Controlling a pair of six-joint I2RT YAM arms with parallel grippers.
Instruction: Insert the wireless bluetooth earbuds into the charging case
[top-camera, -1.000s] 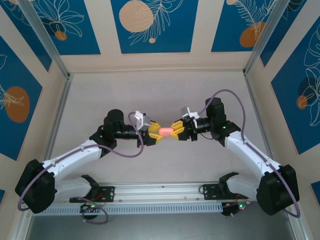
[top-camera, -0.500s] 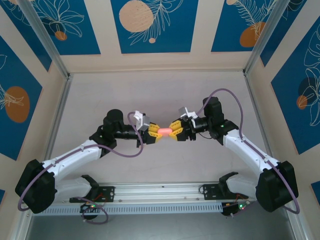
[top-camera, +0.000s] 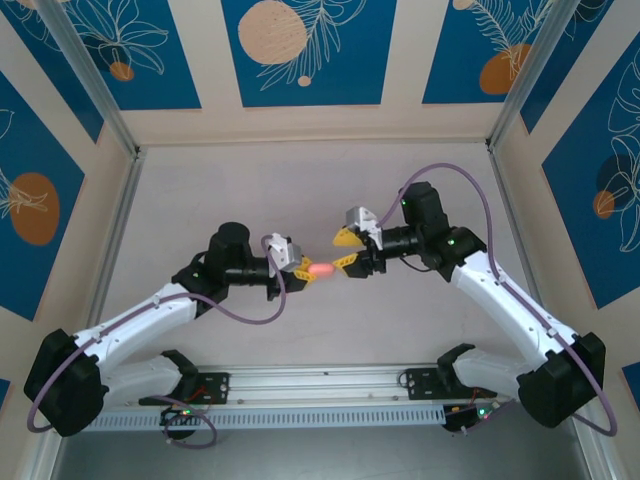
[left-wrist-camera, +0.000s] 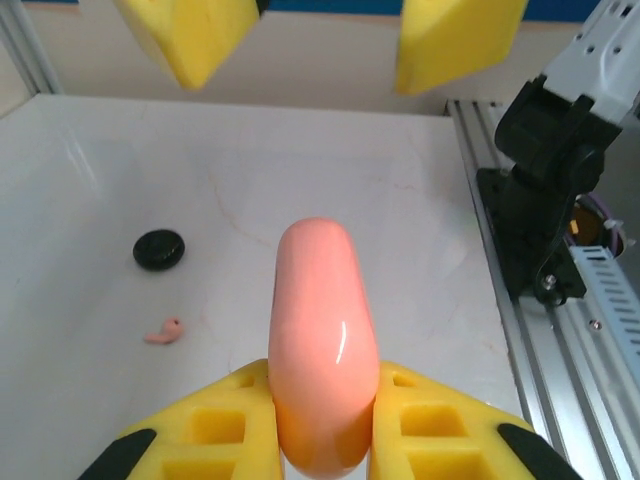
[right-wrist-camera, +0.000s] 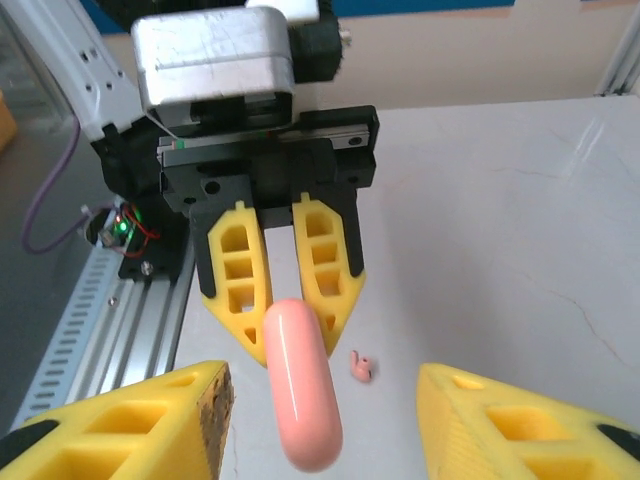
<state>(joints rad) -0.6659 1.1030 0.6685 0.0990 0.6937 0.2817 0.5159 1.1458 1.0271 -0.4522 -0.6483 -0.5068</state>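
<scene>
A white, faintly veined table (top-camera: 320, 180) is noted, enclosed by cream walls. Blue leaf-patterned panels (top-camera: 300, 50) with orange discs are recorded at 9, 12 and 3 o'clock. A slotted aluminium rail (top-camera: 320, 380) is recorded at 6 o'clock. A small black rounded object (left-wrist-camera: 159, 249), identity undetermined, is observed lying on the table.

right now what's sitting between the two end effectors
The charging case: the left end effector is shut on one end, and its free end points into the open right end effector, seen in the top view.

charging case (left-wrist-camera: 318, 340) between jaws of left gripper (top-camera: 303, 271), right gripper (top-camera: 343, 252) opposite, earbud (left-wrist-camera: 163, 331) on table (top-camera: 300, 180)
</scene>
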